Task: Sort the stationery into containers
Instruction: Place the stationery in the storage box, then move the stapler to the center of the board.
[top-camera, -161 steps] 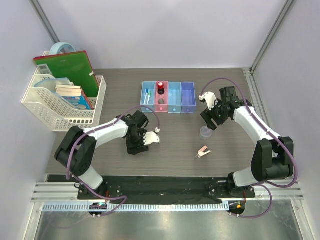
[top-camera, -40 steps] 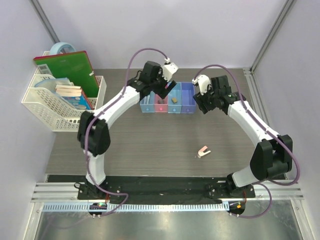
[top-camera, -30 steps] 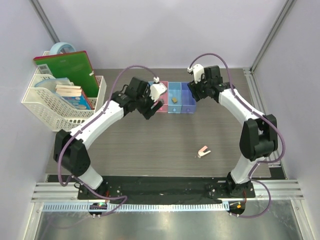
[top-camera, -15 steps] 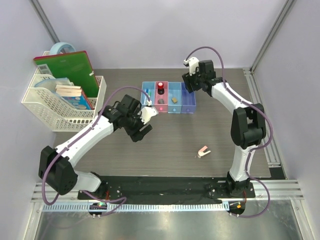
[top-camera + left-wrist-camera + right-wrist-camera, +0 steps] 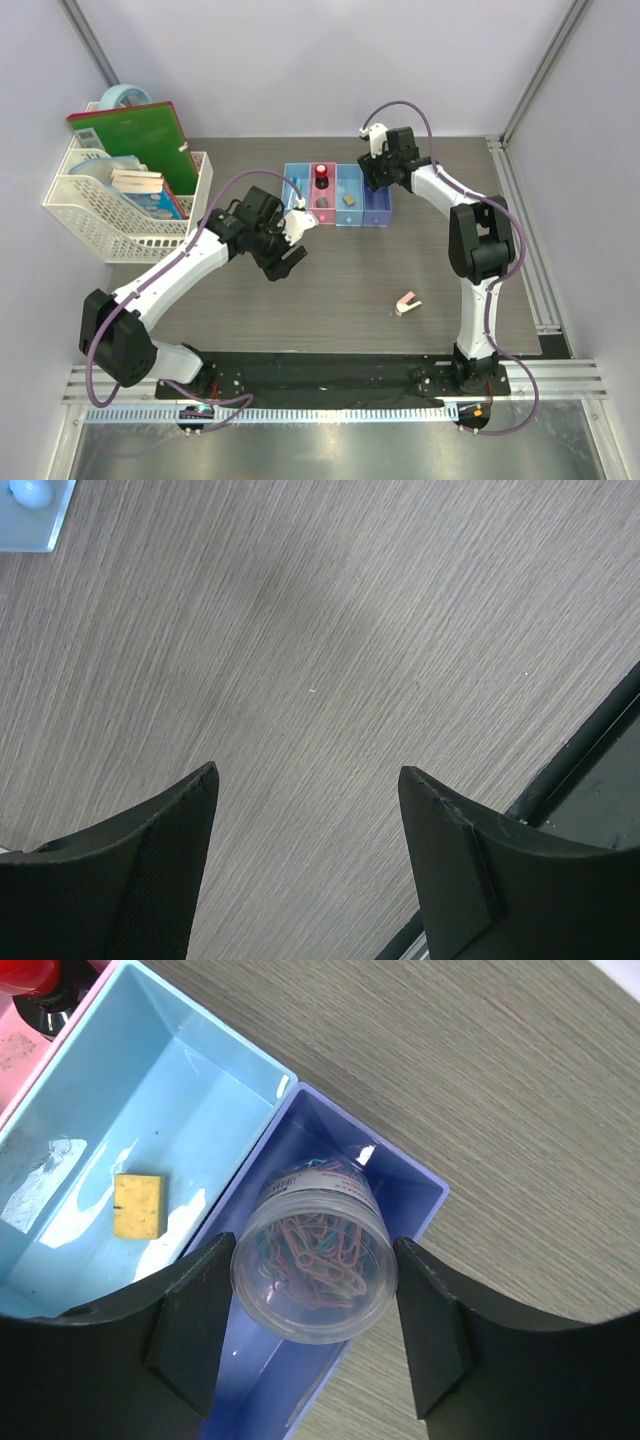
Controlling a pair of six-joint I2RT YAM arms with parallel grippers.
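1. Holding the clear tub of paper clips [image 5: 312,1270], the right gripper [image 5: 312,1305] is squeezing it between both fingers, jaws spread as wide as the tub.
2. The tub is hanging right over the purple-blue bin [image 5: 405,1185], at the end of the row.
3. This looks like the dropping-in step. Next, the arm is going to need to go lower and let go gently.
4. The right arm is stretching far across the table [image 5: 300,630], with its wrist pointing down over the bins.
5. The left gripper [image 5: 308,773] is hanging wide open over bare table, holding nothing, its arm held up.
6. The pink-white clip [image 5: 406,302] is lying on the table, well apart from the bins.
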